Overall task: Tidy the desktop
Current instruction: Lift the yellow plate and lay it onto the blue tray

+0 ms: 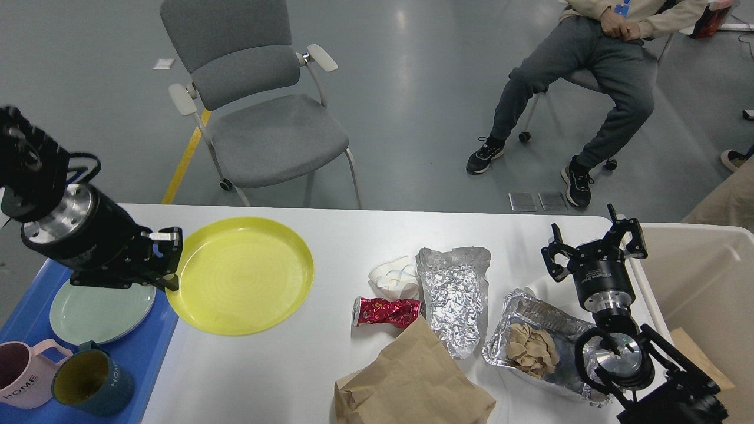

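Nearest you, a brown paper bag (pixel 412 377), a foil tray (pixel 530 335) and a crushed red can (pixel 387 311) lie on the large white matte desktop (pixel 283 377), which spreads beneath both grippers. Your right gripper (pixel 595 241) hovers over its far right corner, fingers spread, grasping nothing. Your left gripper (pixel 168 259) is at the left edge, clenched on the rim of the round yellow plastic plate (pixel 241 274).

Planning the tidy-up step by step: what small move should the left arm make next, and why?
Probably lift the yellow plate slightly and carry it left toward the blue tray: the left gripper sits at the plate's left rim, seemingly pinching it, and the plate's rim already overlaps the tray.
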